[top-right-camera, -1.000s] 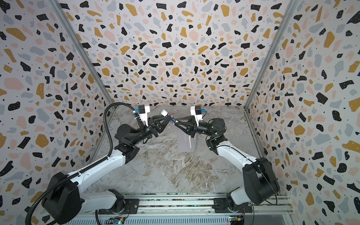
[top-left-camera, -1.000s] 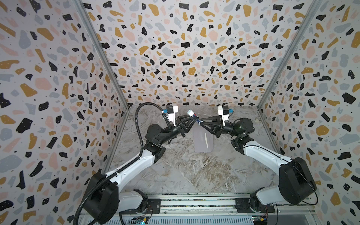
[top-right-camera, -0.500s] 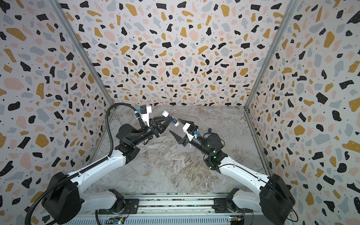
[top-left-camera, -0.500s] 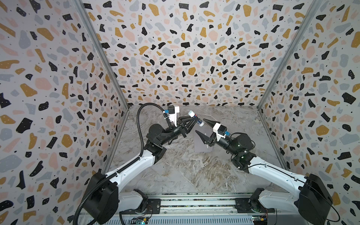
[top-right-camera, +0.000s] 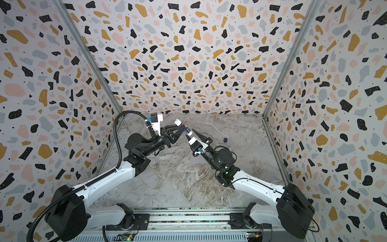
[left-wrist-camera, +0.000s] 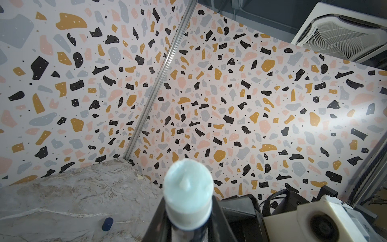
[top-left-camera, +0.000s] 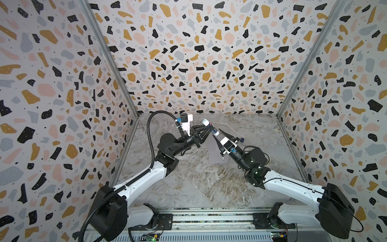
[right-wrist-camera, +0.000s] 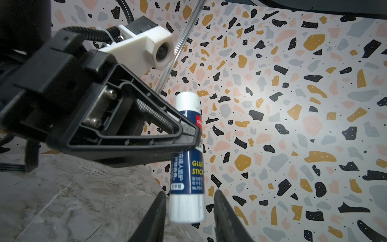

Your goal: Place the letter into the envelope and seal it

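Note:
The lavender-grey envelope [top-left-camera: 214, 156] [top-right-camera: 196, 161] lies flat on the marble table, partly hidden under my right gripper. The letter is out of view. My left gripper [top-left-camera: 209, 128] [top-right-camera: 181, 128] [left-wrist-camera: 188, 222] is shut on a blue glue stick [top-left-camera: 211, 127] [right-wrist-camera: 189, 159], held in the air above the envelope. Its bare white glue end [left-wrist-camera: 188, 184] is uncapped and points up and away. My right gripper [top-left-camera: 217, 135] [top-right-camera: 189, 134] [right-wrist-camera: 189, 193] is open, with one finger on each side of the stick's white base. A gap shows on both sides.
A small dark blue cap [top-left-camera: 242, 139] [top-right-camera: 225, 140] [left-wrist-camera: 107, 223] lies on the table to the right of the grippers. Terrazzo-patterned walls [top-left-camera: 199, 62] close in the back and both sides. The arms' rail [top-left-camera: 209, 218] runs along the front edge.
My right arm turned at the wrist to line up with the glue stick, and its jaws opened wide, then narrowed around the stick's base. The left gripper has kept its hold and place.

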